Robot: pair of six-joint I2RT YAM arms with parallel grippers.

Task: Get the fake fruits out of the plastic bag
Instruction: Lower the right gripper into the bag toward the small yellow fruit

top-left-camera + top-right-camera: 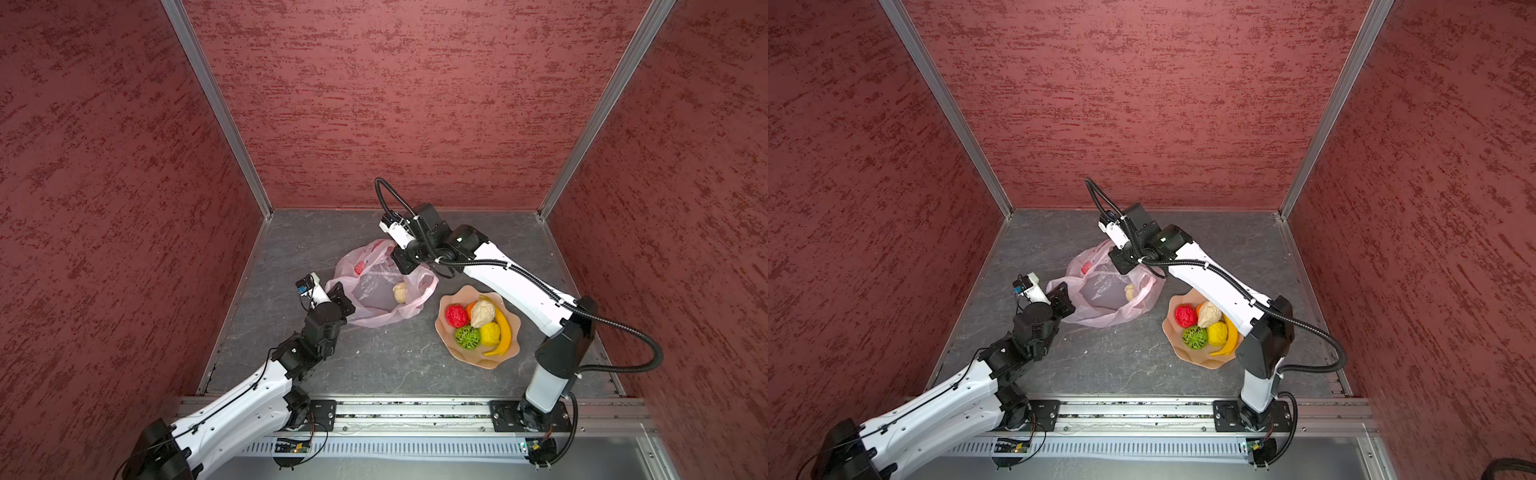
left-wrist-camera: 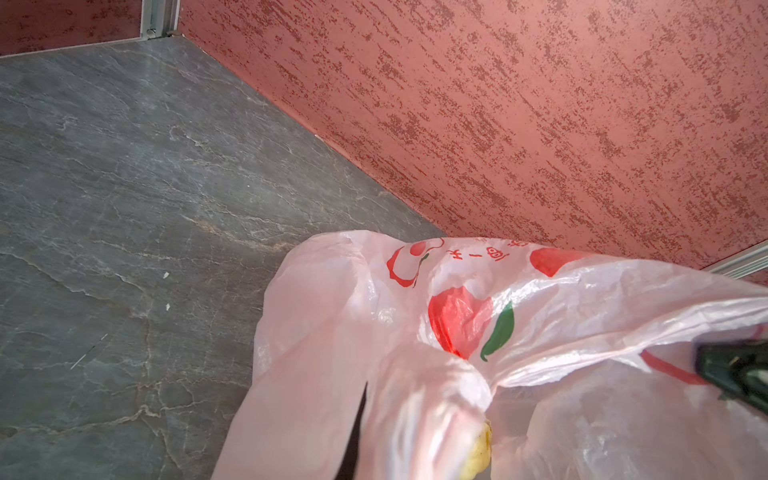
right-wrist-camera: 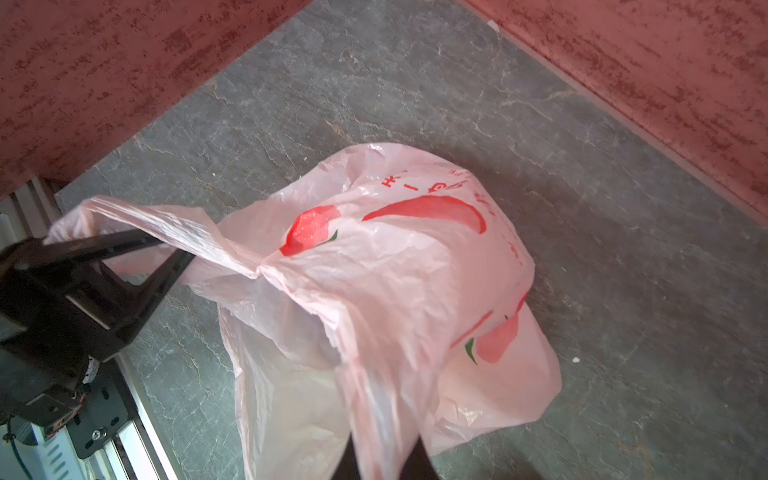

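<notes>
The pale-pink plastic bag lies open on the grey floor, stretched between my two grippers. My left gripper is shut on one loop handle. My right gripper is shut on the opposite handle, its jaws wrapped in plastic. One cream lumpy fruit sits inside the bag. The red ball, green lattice ball, lemon, banana, orange and another cream piece lie outside it.
Those fruits fill a tan wavy-edged dish to the right of the bag, under my right forearm. Red textured walls close three sides. A metal rail runs along the front edge.
</notes>
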